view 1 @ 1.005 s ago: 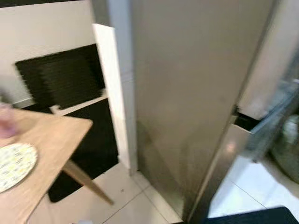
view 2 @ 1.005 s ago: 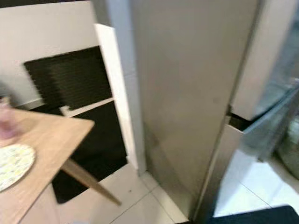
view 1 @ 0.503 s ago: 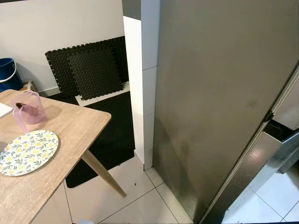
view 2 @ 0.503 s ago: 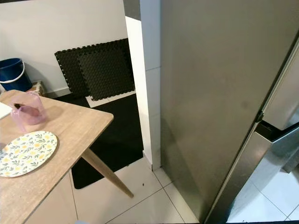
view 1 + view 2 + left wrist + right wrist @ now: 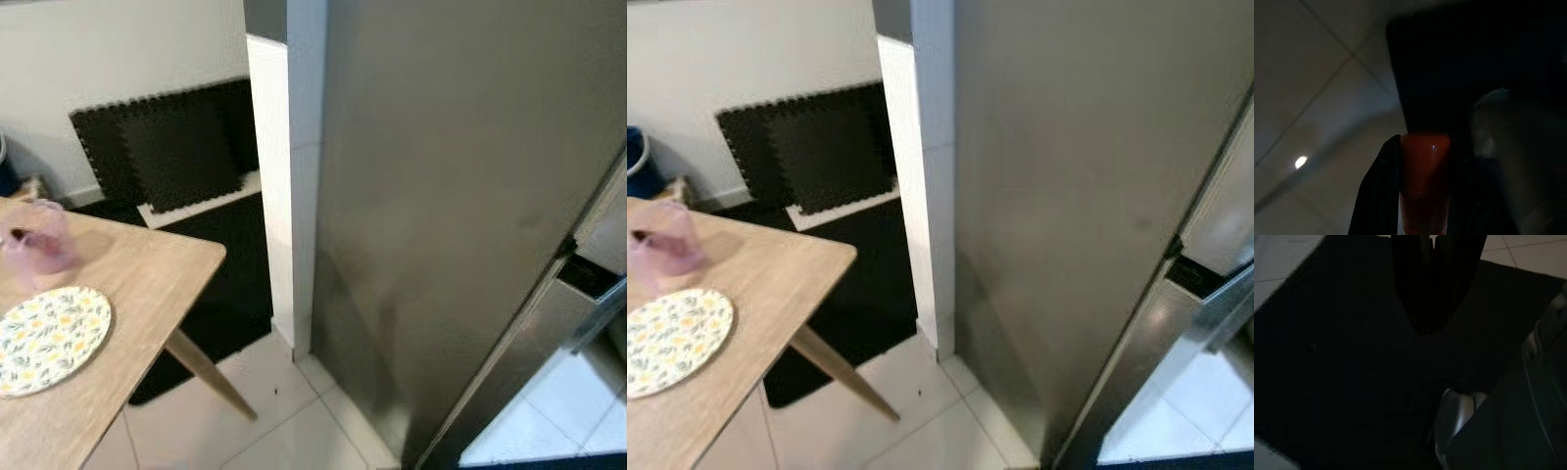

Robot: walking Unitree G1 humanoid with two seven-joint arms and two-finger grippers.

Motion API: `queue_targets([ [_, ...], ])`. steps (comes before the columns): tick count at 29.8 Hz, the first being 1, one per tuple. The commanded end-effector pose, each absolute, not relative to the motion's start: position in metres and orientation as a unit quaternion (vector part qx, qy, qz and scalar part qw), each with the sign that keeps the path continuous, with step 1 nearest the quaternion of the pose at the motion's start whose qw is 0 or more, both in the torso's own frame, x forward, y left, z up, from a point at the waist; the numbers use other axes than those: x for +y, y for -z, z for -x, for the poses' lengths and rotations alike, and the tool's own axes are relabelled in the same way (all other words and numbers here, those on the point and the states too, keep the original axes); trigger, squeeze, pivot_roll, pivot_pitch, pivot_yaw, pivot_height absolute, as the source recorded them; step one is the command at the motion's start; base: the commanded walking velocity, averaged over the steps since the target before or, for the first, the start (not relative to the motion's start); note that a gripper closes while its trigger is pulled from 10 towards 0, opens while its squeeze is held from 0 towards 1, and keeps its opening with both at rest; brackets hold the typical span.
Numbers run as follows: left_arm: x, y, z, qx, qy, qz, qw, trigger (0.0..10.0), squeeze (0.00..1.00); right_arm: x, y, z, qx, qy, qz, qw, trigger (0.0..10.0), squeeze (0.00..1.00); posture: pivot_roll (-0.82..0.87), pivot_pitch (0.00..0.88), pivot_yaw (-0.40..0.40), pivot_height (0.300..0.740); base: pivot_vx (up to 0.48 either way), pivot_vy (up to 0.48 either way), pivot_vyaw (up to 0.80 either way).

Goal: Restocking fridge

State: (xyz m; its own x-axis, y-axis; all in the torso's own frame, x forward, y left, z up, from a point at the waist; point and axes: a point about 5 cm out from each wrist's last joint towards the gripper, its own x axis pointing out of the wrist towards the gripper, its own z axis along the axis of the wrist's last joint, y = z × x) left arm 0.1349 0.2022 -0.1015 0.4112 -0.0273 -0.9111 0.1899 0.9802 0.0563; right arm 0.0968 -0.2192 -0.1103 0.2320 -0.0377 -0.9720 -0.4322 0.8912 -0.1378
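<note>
A tiled kitchen floor (image 5: 294,431) runs past a white pillar (image 5: 284,196) to the brushed-steel side of the fridge (image 5: 460,196), which fills the right half of my head-camera feed. I am driving the rig remotely, and this is an approach, not yet a reach. The fridge stands ahead and to the right of both arms, its side panel towards me and a lower door or drawer front (image 5: 1176,313) angled at the corner; whether it is open I cannot tell. The left gripper (image 5: 1425,147) hangs low over the floor, its two black fingers clenched on either side of an orange-red bottle (image 5: 1425,181), whose rounded end pokes out between them. I judge it is held down at the robot's side so the item rides steady while the body walks and turns, and it is well apart from the fridge. The right gripper (image 5: 1434,245) dangles idle above a dark floor mat (image 5: 1352,382); its fingers lie pressed together with nothing between them. On the left-arm side of the scene stands a wooden table (image 5: 137,294) carrying a floral plate (image 5: 44,338) and a pink cup (image 5: 34,240), likely the staging spot for goods. Black foam mats (image 5: 167,147) lean on the far wall. My next call: square up to the fridge front before lifting anything.
</note>
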Motion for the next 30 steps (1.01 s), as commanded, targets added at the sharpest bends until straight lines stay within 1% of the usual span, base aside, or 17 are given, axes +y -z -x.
queue_targets([
  [1,0.2095,0.1039,-0.1241,0.553,0.058,-0.083,0.827,10.0,0.00,-0.2036,0.1070,-0.1185,0.570,-0.135,0.178,0.791,10.0,0.00,-0.09,0.000,0.051,0.740,0.292,0.000,0.00],
  [9,0.2088,0.1037,-0.1247,0.549,0.056,-0.079,0.830,10.0,0.00,-0.2033,0.1067,-0.1198,0.569,-0.133,0.177,0.792,10.0,0.00,-0.09,0.000,0.050,0.740,0.290,0.000,0.00],
  [13,0.2077,0.1033,-0.1260,0.544,0.054,-0.067,0.835,10.0,0.00,-0.2029,0.1066,-0.1205,0.569,-0.133,0.176,0.792,10.0,0.00,-0.09,0.000,0.051,0.740,0.000,0.000,0.00],
  [15,0.2056,0.1038,-0.1252,0.547,0.065,-0.065,0.832,10.0,0.00,-0.2028,0.1066,-0.1206,0.568,-0.133,0.177,0.792,10.0,0.00,-0.09,0.000,0.051,0.740,0.000,0.000,0.00],
  [23,0.2036,0.1046,-0.1236,0.552,0.072,-0.065,0.828,10.0,0.00,-0.2021,0.1068,-0.1201,0.569,-0.132,0.174,0.793,10.0,0.00,-0.10,0.000,0.054,0.740,0.000,-0.445,0.00],
  [30,0.2040,0.1044,-0.1243,0.548,0.065,-0.065,0.831,10.0,0.00,-0.2023,0.1072,-0.1190,0.570,-0.131,0.174,0.792,10.0,0.00,-0.10,0.000,0.055,0.740,0.000,0.000,0.00],
])
